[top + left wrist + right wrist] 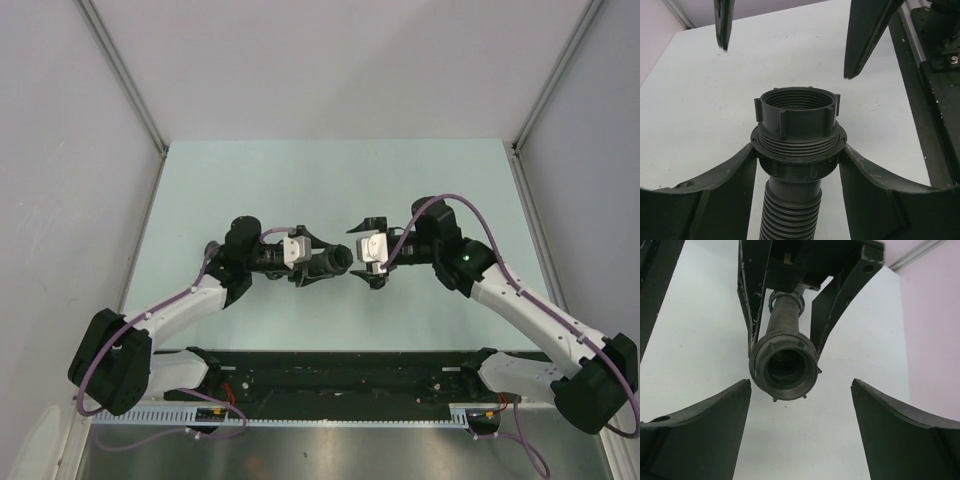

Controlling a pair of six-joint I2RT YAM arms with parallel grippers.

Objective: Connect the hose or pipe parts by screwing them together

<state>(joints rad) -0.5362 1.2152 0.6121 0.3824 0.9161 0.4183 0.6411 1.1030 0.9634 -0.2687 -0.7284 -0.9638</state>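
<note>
My left gripper (318, 262) is shut on the pipe parts (336, 260), held above the table and pointing right. In the left wrist view its jaws (797, 156) clamp the collar (796, 161) of a black corrugated tube (790, 210). A ribbed ring nut (796, 112) sits on the threaded end above the collar. My right gripper (362, 255) faces that end, open, with nothing between its fingers. In the right wrist view the nut's open mouth (785, 367) hangs just beyond the gripper (800, 390) and apart from both fingers.
The pale table (330, 180) is bordered by grey walls left and right. The black base rail (340, 375) runs along the near edge. The right gripper's two fingers (867, 35) show at the top of the left wrist view.
</note>
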